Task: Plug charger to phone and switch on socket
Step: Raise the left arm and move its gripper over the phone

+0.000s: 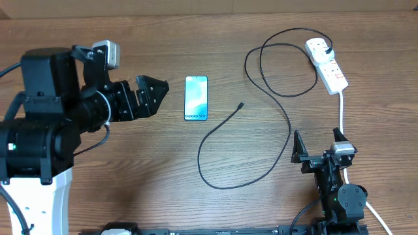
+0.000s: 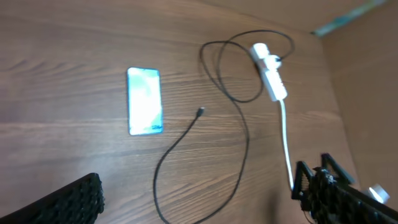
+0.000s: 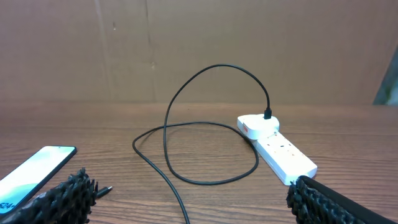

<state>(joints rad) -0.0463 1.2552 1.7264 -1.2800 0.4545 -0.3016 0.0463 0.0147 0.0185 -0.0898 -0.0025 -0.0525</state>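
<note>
The phone (image 1: 196,98) lies flat on the wooden table with its cyan screen up. It also shows in the left wrist view (image 2: 145,101) and the right wrist view (image 3: 37,168). The black charger cable (image 1: 281,108) loops across the table. Its free connector tip (image 1: 241,104) lies right of the phone, apart from it. Its plug (image 1: 328,52) sits in the white socket strip (image 1: 333,73) at the back right. My left gripper (image 1: 153,91) is open and empty, left of the phone. My right gripper (image 1: 318,145) is open and empty, near the front edge below the socket.
The strip's white cord (image 1: 341,111) runs toward the front beside my right arm. In the right wrist view a brown wall (image 3: 199,50) stands behind the socket (image 3: 277,149). The cable's big loop (image 1: 222,163) lies at the table's middle front.
</note>
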